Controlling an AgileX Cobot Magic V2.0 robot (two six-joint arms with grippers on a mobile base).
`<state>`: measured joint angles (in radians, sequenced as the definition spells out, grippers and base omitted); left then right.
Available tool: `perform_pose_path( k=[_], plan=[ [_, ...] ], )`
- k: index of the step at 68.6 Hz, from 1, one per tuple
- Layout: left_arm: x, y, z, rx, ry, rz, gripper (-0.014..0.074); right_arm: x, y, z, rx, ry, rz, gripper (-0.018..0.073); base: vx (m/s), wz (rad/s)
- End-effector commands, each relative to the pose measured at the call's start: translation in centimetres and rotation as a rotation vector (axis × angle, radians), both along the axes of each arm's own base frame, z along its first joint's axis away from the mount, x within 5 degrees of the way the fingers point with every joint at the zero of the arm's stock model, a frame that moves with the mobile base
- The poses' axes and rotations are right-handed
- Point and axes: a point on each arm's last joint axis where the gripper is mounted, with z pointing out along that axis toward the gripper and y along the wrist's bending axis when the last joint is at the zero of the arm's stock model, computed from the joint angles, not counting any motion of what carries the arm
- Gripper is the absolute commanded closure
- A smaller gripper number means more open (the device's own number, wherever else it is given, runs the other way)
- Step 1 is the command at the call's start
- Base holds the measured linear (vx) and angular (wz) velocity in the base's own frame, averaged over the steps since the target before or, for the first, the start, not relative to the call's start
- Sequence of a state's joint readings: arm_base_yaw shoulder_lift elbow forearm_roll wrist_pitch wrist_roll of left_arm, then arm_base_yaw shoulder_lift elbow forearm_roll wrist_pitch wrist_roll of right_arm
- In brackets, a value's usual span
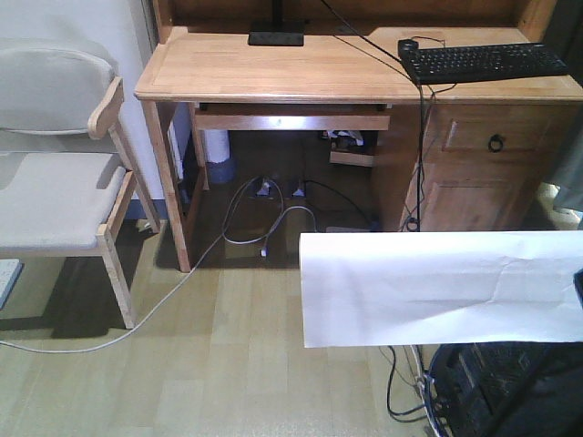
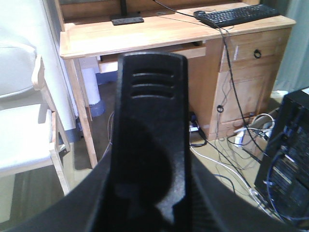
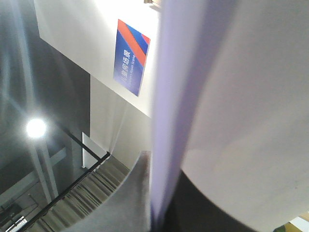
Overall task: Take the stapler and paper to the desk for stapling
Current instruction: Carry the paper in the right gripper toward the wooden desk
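In the left wrist view, the black stapler (image 2: 152,96) stands up between the jaws of my left gripper (image 2: 152,205), which is shut on it, well short of the desk (image 2: 159,31). The orange part is hidden. The white paper (image 1: 437,287) hangs flat in the air at the lower right of the front view, in front of the desk (image 1: 273,73). Only a dark sliver of my right gripper (image 1: 579,289) shows at its right edge. In the right wrist view, the paper (image 3: 241,96) runs edge-on through my right gripper (image 3: 157,212), which is shut on it.
A black keyboard (image 1: 492,62) and mouse (image 1: 408,44) lie at the desk's right, and a monitor base (image 1: 275,38) stands at the back. A pale chair (image 1: 55,182) stands to the left. Cables (image 1: 264,218) trail under the desk. A computer tower (image 1: 492,391) sits on the floor at lower right.
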<state>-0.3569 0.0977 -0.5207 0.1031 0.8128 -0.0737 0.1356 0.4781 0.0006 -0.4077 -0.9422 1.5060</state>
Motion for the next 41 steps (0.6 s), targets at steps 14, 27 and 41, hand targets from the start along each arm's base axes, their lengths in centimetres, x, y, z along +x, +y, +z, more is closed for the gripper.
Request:
perform_pose_path(
  k=[14,27,41],
  plan=[
    [0.12,-0.11,1.85,-0.04,-0.126,-0.011,0.0603,-0.19,-0.02,1.32,0.024,-0.086,0.009,0.0565,0.18,0.06],
    [0.12,-0.11,1.85,-0.04,-0.126,-0.011,0.0603,-0.19,-0.02,1.32,0.024,-0.086,0.009,0.0565,0.18,0.05],
    [0.12,-0.11,1.85,-0.04,-0.126,-0.011,0.0603,-0.19,-0.02,1.32,0.024,-0.086,0.009,0.0565,0.17,0.05]
  ],
)
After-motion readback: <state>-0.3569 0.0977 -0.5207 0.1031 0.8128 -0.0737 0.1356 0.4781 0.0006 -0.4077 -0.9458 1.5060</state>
